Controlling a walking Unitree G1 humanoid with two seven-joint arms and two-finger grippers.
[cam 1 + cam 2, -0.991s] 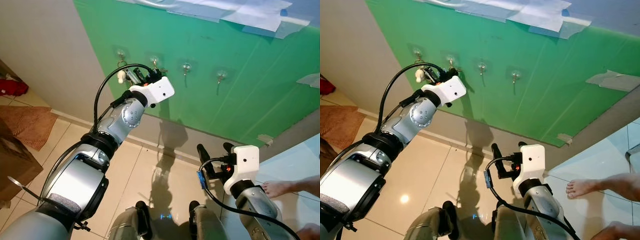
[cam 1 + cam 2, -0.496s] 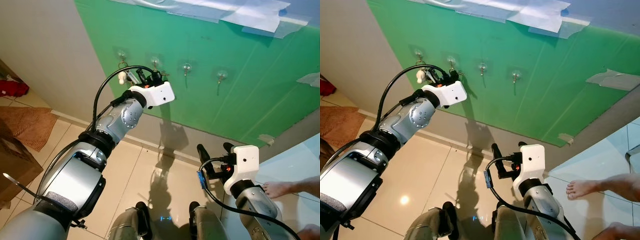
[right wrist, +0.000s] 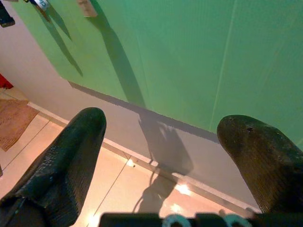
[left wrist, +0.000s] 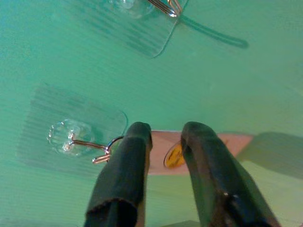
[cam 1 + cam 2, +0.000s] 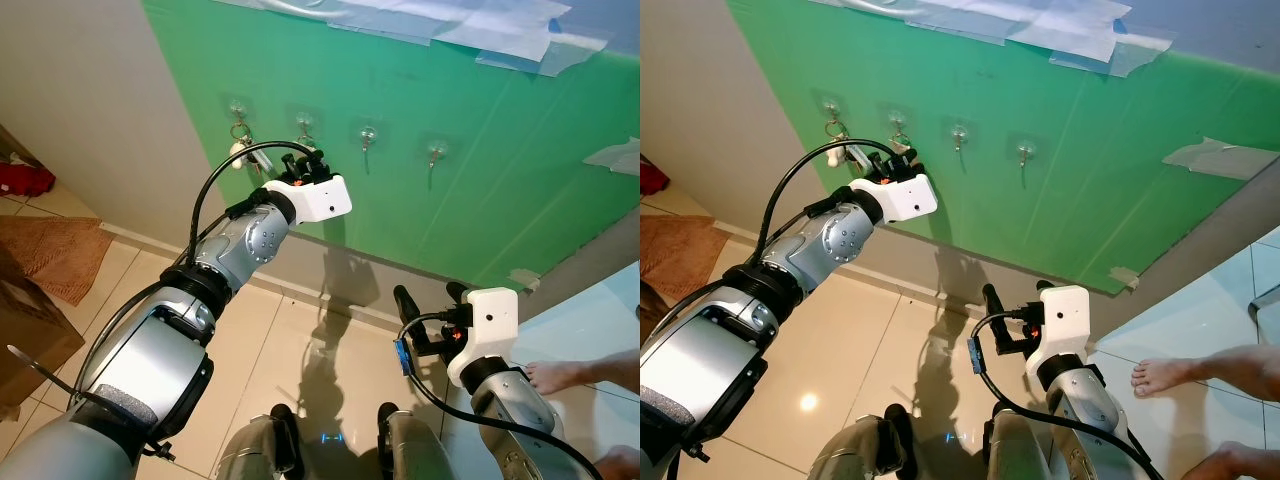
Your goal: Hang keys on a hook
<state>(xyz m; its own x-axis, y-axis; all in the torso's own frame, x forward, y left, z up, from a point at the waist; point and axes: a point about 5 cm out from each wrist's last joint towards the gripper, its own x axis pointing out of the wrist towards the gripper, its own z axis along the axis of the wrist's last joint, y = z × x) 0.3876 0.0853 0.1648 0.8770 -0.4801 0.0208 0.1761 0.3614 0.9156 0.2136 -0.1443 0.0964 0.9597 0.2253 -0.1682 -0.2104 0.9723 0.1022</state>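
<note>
Lowered since a second ago: catch the left gripper (image 5: 300,158) now just under the row of hooks (image 5: 368,135) on the green board (image 5: 480,150). Head views: find the keys (image 5: 238,148) hanging off the leftmost hook (image 5: 238,105), white fob below, just beside that gripper. Spot the right gripper (image 5: 430,297) low over the tiled floor (image 5: 290,340), near a person's foot (image 5: 555,375). Left wrist: look at black fingers (image 4: 125,165) parted by a narrow gap, gripping nothing. Right wrist: see fingers (image 3: 71,151) spread wide, holding nothing
</note>
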